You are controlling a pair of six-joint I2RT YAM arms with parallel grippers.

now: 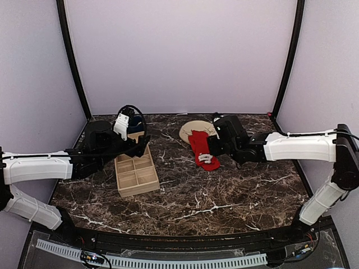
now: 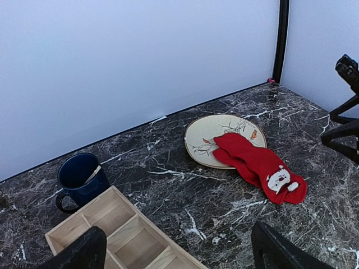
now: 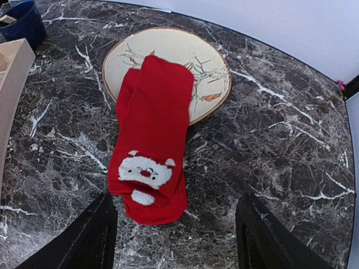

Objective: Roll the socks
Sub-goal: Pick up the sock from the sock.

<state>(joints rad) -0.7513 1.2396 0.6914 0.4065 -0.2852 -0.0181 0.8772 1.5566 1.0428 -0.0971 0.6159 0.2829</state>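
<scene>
Right fingers (image 3: 90, 235): spread wide and holding nothing. I have them well above the counter (image 3: 269, 140), with the toe end of the socks (image 3: 154, 129) just ahead, between the two tips.
Left fingers (image 2: 84, 249): also wide apart and empty, hanging above the wooden tray (image 2: 78, 218), well apart from the socks.
Socks: two red ones, one laid on the other, flat and not yet rolled. The cuffs rest on the plate (image 3: 168, 47); the toes, with a white-bearded face, lie on the counter.
Why so: stacked and straight, the pair looks ready to be rolled from the toe, which I judge is why the right fingers face that end.
Around: the plate under the cuffs, and a blue mug (image 2: 81, 176) just behind the tray.
In the way: the plate's rim lifts the cuff end, so a roll may ride up onto it or nudge the plate. Tray and mug sit off to the left, out of the path.
</scene>
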